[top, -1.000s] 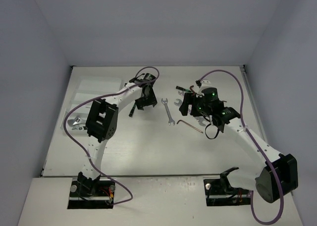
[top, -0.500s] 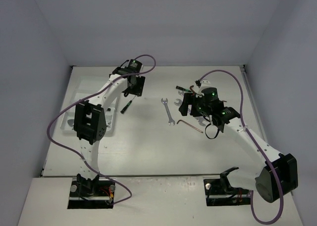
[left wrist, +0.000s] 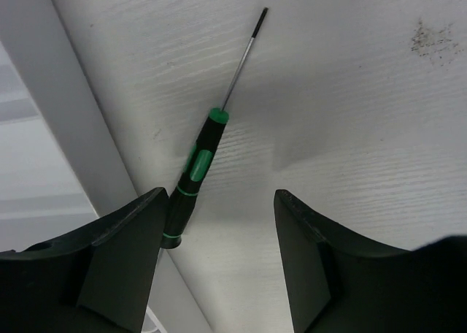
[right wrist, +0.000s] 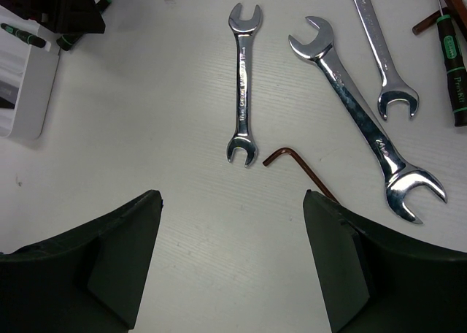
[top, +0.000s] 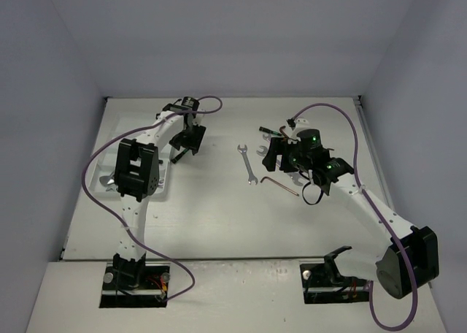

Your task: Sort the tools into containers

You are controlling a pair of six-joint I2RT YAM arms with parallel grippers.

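**Fig. Left fingers released around a screwdriver at the tray wall**

*Left wrist view.* My left gripper (left wrist: 219,201) is released: its fingers (left wrist: 109,267) stand wide apart and clamp nothing. The green-black screwdriver (left wrist: 198,165) sits in the gap, well off centre. Its handle butt is hard by the inner edge of the tray-side finger; I cannot tell whether the two touch. It appears to rest on the table (left wrist: 350,114). Its long axis runs obliquely, with the butt near and left at the foot of the wall of the white tray (left wrist: 76,128), and the tip far and right, pointing away from that wall. The tray is therefore immediately left of the tool.

*Right wrist view.* My right gripper (right wrist: 232,198) is also spread and empty. It hovers well to the right, over the unsorted tools: a small wrench (right wrist: 241,85), a large wrench (right wrist: 357,110), a third wrench (right wrist: 376,41), a hex key (right wrist: 299,166) just beside the large wrench, and a second screwdriver (right wrist: 454,70). A stored screwdriver (right wrist: 16,32) already lies in a tray compartment.

*Reading.* The left arm is much the nearer to this tool. I judge that the coming move is to centre the fingers on the handle, close across its axis, then carry it left over the wall. There is little room between the handle and the wall for the tray-side finger.
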